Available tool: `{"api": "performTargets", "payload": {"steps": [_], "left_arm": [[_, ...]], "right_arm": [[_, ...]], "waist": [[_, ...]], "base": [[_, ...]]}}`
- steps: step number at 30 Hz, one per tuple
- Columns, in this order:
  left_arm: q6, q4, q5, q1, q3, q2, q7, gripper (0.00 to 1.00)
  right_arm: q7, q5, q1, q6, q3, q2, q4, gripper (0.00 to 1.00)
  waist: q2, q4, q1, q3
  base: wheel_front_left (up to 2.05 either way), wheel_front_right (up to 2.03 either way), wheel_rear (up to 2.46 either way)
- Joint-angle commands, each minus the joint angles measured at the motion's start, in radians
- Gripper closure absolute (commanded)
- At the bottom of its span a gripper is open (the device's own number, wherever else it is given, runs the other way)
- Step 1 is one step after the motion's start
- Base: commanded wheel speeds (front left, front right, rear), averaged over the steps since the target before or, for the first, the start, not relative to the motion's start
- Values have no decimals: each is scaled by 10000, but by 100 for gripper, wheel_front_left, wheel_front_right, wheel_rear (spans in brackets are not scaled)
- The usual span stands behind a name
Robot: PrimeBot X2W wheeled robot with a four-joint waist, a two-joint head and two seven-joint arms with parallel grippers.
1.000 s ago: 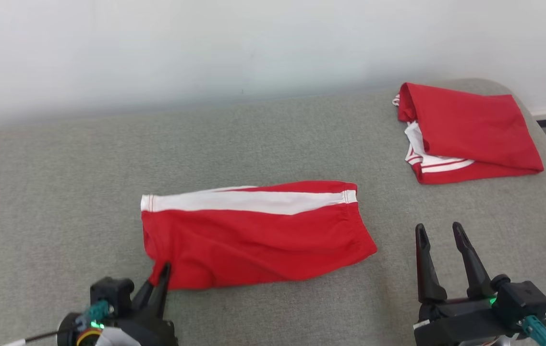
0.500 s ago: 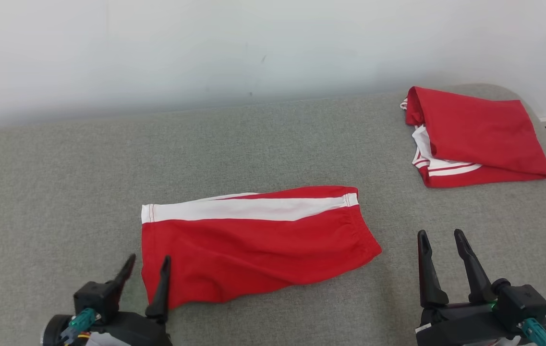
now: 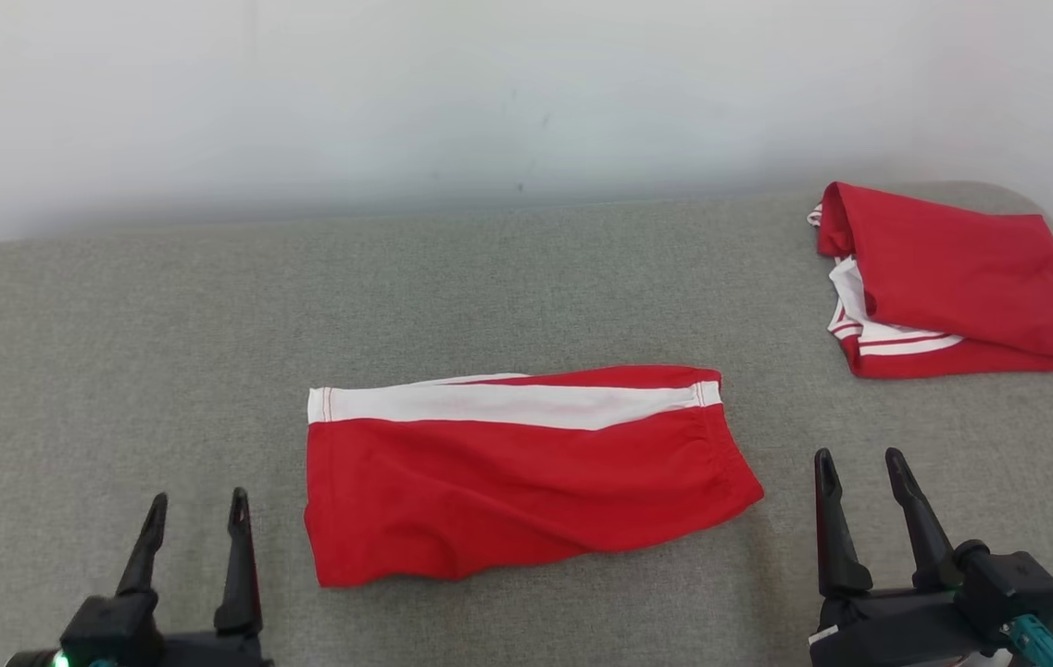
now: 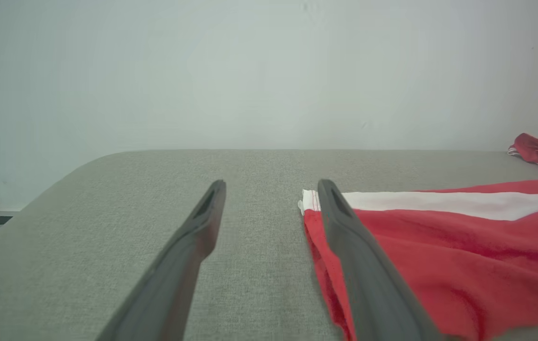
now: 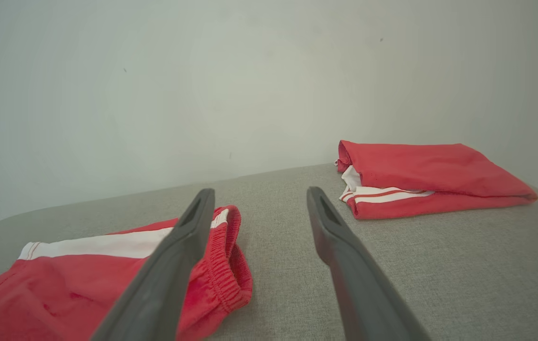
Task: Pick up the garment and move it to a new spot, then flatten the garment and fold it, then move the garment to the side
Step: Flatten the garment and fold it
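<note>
The garment point(image 3: 526, 472), red shorts with a white side stripe, lies folded lengthwise in the middle of the grey cushioned surface point(image 3: 119, 371). It also shows at the right of the left wrist view point(image 4: 439, 246) and at the lower left of the right wrist view point(image 5: 84, 279). My left gripper point(image 3: 197, 509) stands open just left of the garment's left end, with nothing between its fingers. To the right of the waistband end my right gripper point(image 3: 859, 463) is open and holds nothing.
A second red garment point(image 3: 952, 278) with white trim lies folded at the far right corner, and appears in the right wrist view point(image 5: 429, 177). A pale wall point(image 3: 489, 93) runs behind the surface. The surface's rounded left edge point(image 4: 60, 175) drops off toward the floor.
My left gripper let go of the garment's lower left corner, opened and drew back to the left. The corner now lies flat. The camera has shifted a little; the right gripper kept its place.
</note>
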Motion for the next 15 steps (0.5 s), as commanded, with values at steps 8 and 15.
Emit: {"api": "performTargets", "payload": {"steps": [8,15], "left_arm": [[-460,-209,765,728,1014,-736,-17,0],[-902,-152,1261,473,1355,-1166,-17,0]], "right_arm": [[-4,-347,-335,-20,50,13,1008,0],[322,-904,-1718,-20,298,-53,3068,0]], "waist": [[0,351,1,38],[0,687,1,183]], "base": [[0,0,0],[0,0,0]]}}
